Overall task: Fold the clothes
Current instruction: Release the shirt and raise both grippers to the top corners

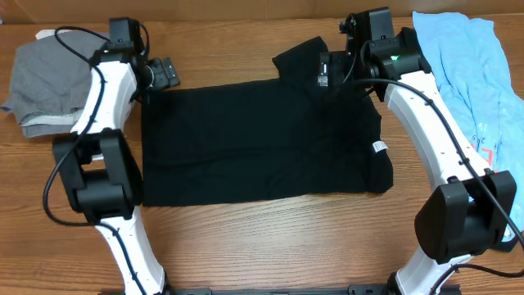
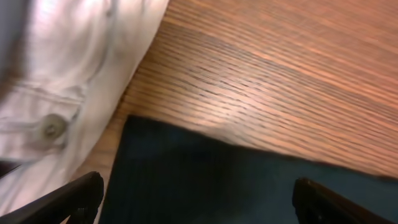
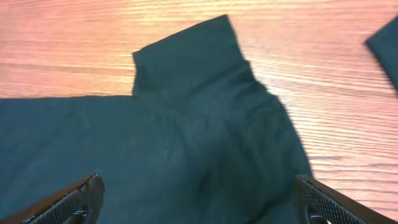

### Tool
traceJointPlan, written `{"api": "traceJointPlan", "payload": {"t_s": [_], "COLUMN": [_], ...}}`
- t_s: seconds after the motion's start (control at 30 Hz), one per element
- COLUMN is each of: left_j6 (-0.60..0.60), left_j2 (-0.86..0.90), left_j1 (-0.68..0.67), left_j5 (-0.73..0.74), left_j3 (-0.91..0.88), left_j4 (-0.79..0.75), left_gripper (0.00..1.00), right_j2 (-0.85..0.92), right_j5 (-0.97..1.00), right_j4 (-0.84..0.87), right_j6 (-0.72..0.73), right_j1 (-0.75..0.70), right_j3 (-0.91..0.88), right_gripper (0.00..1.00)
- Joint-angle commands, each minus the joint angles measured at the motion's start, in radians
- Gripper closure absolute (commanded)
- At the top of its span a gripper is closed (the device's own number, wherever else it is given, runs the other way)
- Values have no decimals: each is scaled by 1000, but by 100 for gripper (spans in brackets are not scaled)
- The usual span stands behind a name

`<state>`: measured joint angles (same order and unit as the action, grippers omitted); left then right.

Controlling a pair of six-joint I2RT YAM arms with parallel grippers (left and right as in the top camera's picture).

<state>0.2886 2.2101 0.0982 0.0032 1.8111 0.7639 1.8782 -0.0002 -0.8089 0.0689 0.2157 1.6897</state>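
Left fingers [image 2: 71, 198] and right fingers [image 3: 333, 200] spread wide (holding nothing) over the black T-shirt [image 1: 254, 139] near the far edge of the bench [image 1: 270, 246].

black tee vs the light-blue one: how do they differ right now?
Colour: the plain black short-sleeved T-shirt is solid dark, while the light-blue soft tee carries red print.
Pose: the black T-shirt lies spread flat mid-table with one sleeve sticking out. The light-blue tee lies rumpled at the table's right edge, partly hidden by the white right arm.
Shared: both are soft garments resting on the wooden table.
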Motion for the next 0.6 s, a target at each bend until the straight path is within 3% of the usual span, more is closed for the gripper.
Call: {"api": "traceJointPlan", "payload": {"t_s": [0.0, 0.57], "left_j6": [-12, -12], "left_j2": [56, 124], "left_j1": [0, -1], "left_j5": [-33, -67], "left_j3": [17, 17], "left_j4": [-27, -90], "left_gripper": [1, 4], "right_j2": [-18, 81], "right_j5": [67, 67], "right_j4": [8, 153], "right_j6": [-12, -18], "right_j1": [-4, -5], "right_j3": [13, 13], "right_gripper": [1, 6]}}
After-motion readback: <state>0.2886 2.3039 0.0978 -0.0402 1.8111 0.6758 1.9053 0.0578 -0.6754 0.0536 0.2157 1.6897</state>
